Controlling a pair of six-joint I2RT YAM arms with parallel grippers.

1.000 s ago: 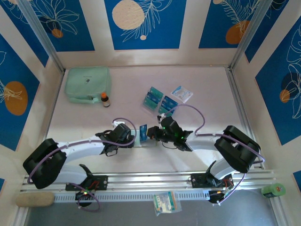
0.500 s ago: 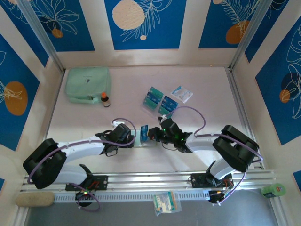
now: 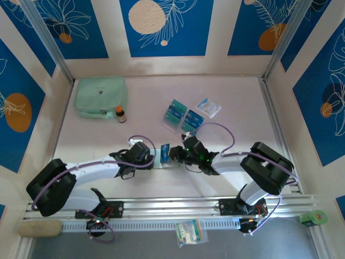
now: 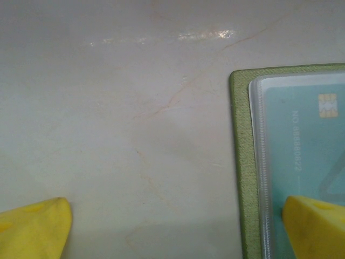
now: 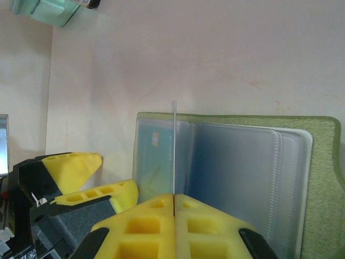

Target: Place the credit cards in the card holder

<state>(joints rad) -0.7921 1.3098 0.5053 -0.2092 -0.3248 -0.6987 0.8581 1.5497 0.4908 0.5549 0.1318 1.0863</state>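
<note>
Right hand (image 5: pixel 173 197) pinches a blue credit card over the card holder (image 5: pixel 323 183).

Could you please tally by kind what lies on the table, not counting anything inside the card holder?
credit cards: 6, in two overlapping groups of three
white-and-blue packet: 1
small bottle: 1
mint-green zip pouch: 1
card holder: 1
Total: 10
</note>
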